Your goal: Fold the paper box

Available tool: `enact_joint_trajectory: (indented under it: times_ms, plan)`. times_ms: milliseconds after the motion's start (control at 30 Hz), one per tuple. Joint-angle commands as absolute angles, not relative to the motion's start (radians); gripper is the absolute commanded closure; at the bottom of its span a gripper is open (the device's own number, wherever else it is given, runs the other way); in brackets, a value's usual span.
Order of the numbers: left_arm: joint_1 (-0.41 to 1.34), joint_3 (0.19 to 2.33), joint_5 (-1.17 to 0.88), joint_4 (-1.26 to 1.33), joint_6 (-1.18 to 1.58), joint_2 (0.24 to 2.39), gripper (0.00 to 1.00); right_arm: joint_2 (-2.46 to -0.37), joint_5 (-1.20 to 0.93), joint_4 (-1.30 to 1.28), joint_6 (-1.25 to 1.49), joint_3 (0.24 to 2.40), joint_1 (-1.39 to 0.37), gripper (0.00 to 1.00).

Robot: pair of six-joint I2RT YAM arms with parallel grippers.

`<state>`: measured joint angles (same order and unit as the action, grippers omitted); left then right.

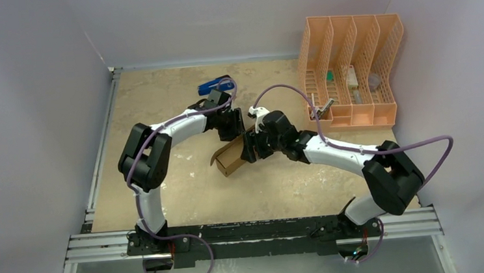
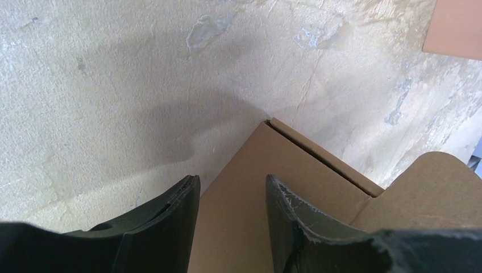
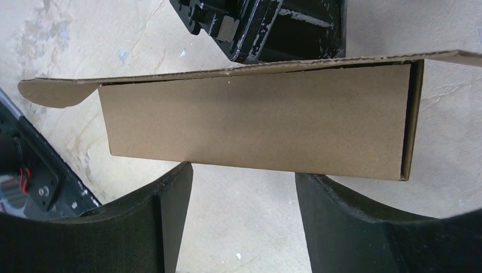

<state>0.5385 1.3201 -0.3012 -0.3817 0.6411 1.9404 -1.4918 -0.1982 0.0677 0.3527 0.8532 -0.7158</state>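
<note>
Top view: paper box is noted at frame centre, left gripper just above it, right gripper at its right end.

Left wrist: jaws are held half parted over the box top; nothing is seen clamped.

Right wrist: jaws are held wide and empty, box side just ahead.

Risk, as judged: the unheld box could be skidded by an uneven push.

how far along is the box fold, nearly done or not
Done: the paper box already stands as a shell with a side wall upright. In hand: the left gripper is open over its top panel and the right gripper is open facing that wall; neither clearly grips it. Left: the rounded flap sticks out untucked, so closing remains.
</note>
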Motion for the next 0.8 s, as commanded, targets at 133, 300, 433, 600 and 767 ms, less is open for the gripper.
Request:
enact_joint_trajectory:
  times_ms: [133,300,433,600,767]
  plan:
    - [0.515,1.339,-0.356,-0.396,0.592,1.929,0.52,-1.489,-0.008,0.158,0.419,0.885,-0.761,0.28]
    - [0.416,1.346,-0.270,-0.406,0.591,1.883,0.48,-1.431,-0.003,0.105,0.436,0.878,-0.761,0.21]
    - [0.304,1.373,-0.197,-0.436,0.627,1.825,0.47,-1.389,-0.002,0.028,0.439,0.892,-0.755,0.16]
    - [0.238,1.365,-0.031,-0.498,0.670,1.676,0.45,-1.341,-0.103,-0.041,0.409,0.919,-0.678,0.14]
    - [0.238,1.204,0.057,-0.507,0.749,1.454,0.43,-1.306,-0.289,0.036,0.435,0.878,-0.511,0.14]
